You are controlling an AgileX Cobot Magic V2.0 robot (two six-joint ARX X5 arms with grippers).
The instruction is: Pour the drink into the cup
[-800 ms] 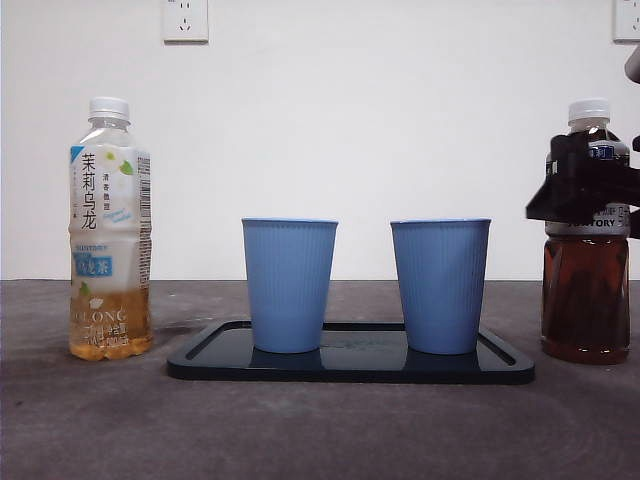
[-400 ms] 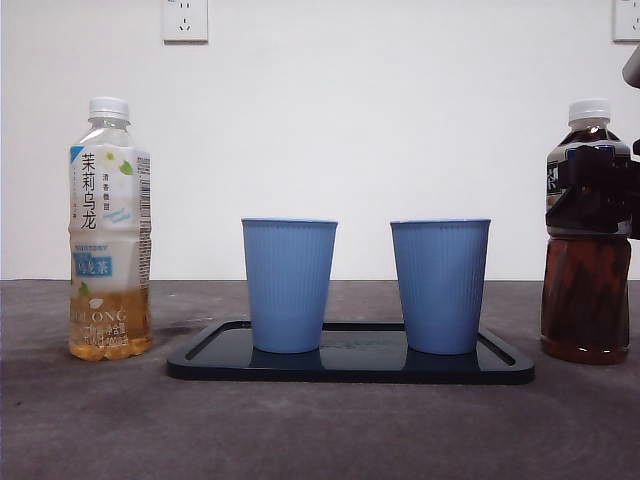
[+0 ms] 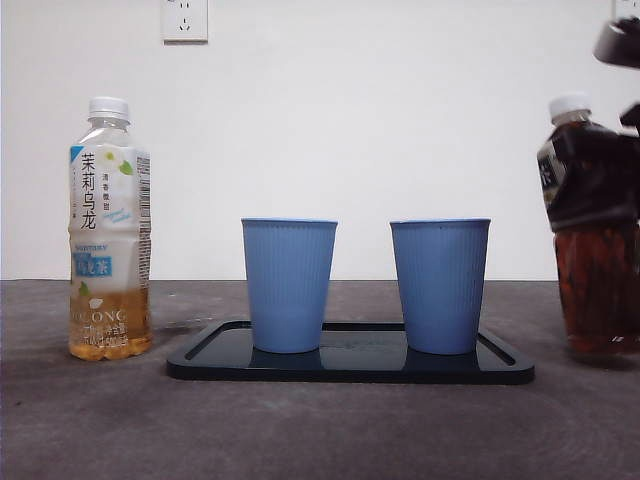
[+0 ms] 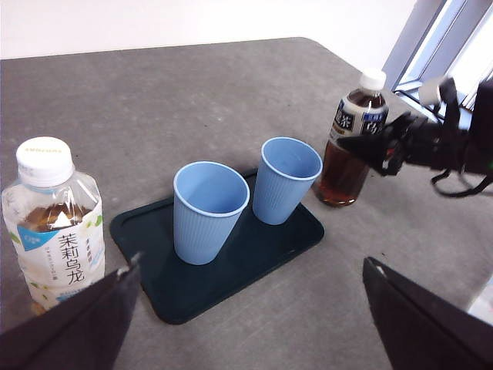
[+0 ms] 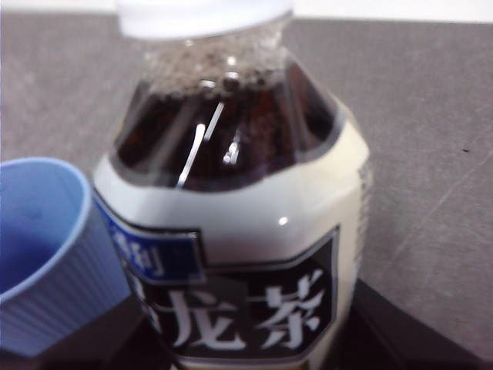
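Right gripper [image 4: 385, 146] clamped on dark tea bottle [image 3: 590, 230] at 3 o'clock of tray [image 3: 350, 368], bottle tilted, probably just off the table. Lift step; next: carry over nearer blue cup [image 3: 440, 285], tip. Cap [image 3: 568, 104] looks on. Left gripper [image 4: 246, 308] wide open, empty

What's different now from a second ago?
The dark tea bottle has tipped, its cap leaning toward the cups, and shifted slightly right; its base looks just off the table. The right gripper, beside it a second ago, now grips its label. The pale tea bottle, both blue cups and the tray have not moved. The left gripper hangs open.
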